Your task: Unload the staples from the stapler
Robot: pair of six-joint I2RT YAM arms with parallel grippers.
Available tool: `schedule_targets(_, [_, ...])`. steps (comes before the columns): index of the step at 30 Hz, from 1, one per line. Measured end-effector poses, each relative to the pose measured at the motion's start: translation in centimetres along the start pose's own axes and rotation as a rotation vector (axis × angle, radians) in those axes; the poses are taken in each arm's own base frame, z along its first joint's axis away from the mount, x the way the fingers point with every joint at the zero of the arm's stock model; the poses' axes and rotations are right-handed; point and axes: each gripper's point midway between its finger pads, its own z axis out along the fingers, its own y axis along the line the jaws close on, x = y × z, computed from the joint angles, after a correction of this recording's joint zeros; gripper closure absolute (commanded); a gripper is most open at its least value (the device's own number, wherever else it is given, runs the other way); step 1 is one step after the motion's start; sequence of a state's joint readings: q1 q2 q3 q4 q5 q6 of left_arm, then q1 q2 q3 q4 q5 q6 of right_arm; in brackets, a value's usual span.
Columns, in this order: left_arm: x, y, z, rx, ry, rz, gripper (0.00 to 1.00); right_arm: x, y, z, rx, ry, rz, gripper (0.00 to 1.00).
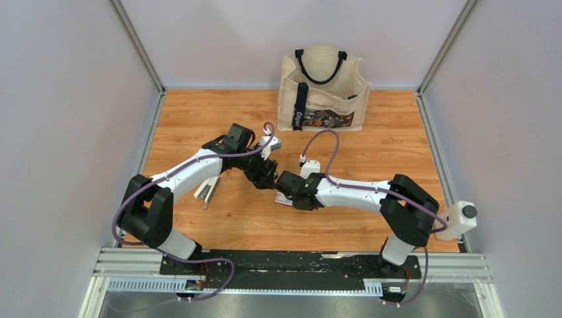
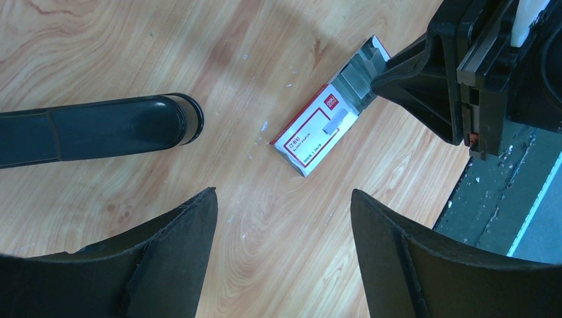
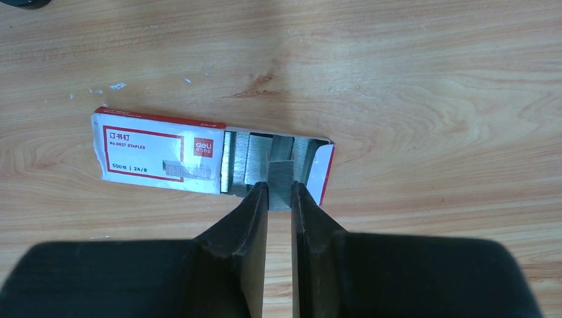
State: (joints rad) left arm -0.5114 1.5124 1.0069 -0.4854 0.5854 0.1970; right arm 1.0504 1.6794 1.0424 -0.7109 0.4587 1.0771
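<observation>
A short silvery strip of staples (image 3: pixel 280 173) is pinched between the tips of my right gripper (image 3: pixel 280 192). The strip hangs over the open end of a red-and-white staple box (image 3: pixel 159 156) that holds more grey strips. In the left wrist view the box (image 2: pixel 318 132) lies ahead with the right gripper's fingers (image 2: pixel 404 73) at its open end. My left gripper (image 2: pixel 283 199) stands open over bare wood just short of the box, holding nothing. What looks like the stapler (image 1: pixel 209 190), pale grey and white, lies beside the left forearm.
A long black glossy bar with a rounded end (image 2: pixel 106 129) lies on the wood left of the box; I cannot tell what it belongs to. A beige tote bag (image 1: pixel 323 89) stands at the back wall. Both arms meet near the table's middle (image 1: pixel 275 185).
</observation>
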Motion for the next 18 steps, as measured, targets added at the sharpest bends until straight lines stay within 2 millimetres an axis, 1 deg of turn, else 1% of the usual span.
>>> schedule_targets(12, [-0.08,-0.15,0.10,0.003,-0.001,0.006,0.19,0.50,-0.29,0.20,0.001,0.030,0.007,1.00])
schedule_targets(18, [-0.07,-0.18,0.10,0.003,-0.001,0.007,0.19,0.41,-0.43,0.33,0.002,0.042,0.018,1.00])
